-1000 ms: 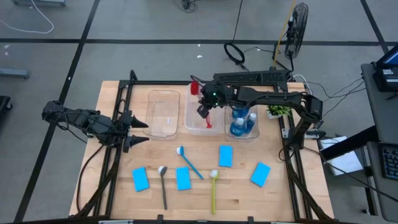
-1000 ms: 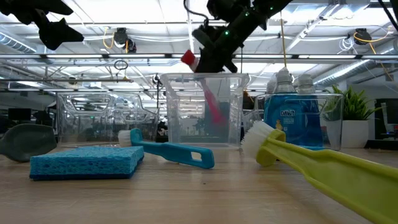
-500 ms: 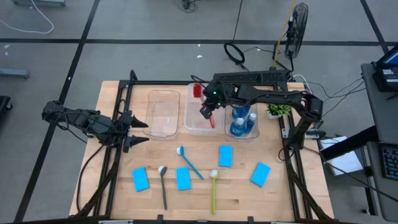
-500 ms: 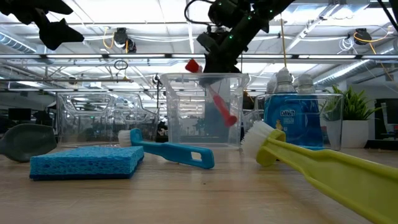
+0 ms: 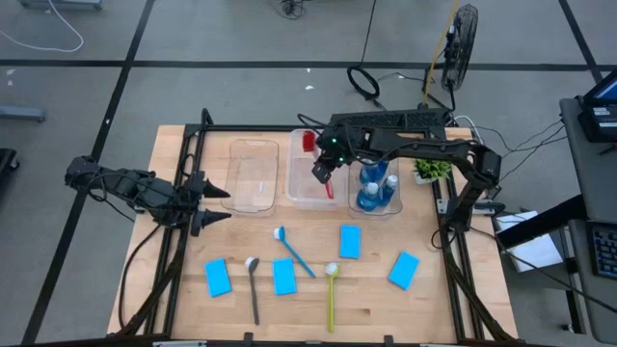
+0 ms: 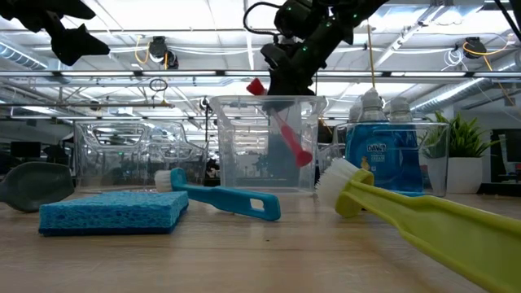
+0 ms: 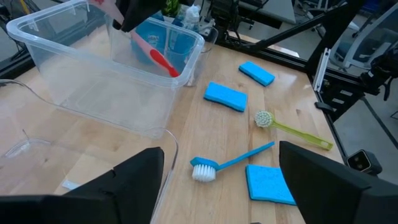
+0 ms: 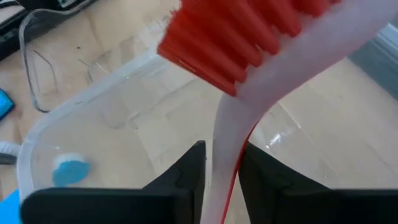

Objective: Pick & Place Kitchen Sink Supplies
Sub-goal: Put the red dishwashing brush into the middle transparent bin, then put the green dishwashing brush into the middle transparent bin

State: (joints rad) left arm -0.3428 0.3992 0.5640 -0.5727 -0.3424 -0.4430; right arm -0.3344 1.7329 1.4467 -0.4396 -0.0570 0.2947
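Straddling the red brush [image 8: 249, 124], right claw [image 8: 221, 168] fingers show only wrist-on.

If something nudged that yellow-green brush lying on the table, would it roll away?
Probably not far. The yellow-green brush lies flat, its long handle and round bristle head likely stopping any roll. It looks like light, stiff plastic, so it would likely slide or pivot.

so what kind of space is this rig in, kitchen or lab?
Probably a robotics lab or workshop, not a kitchen. The wooden table stands on a taped grey floor with loose cables, a standing fan behind it, and the low view shows exposed ceiling trusses with strip lighting.
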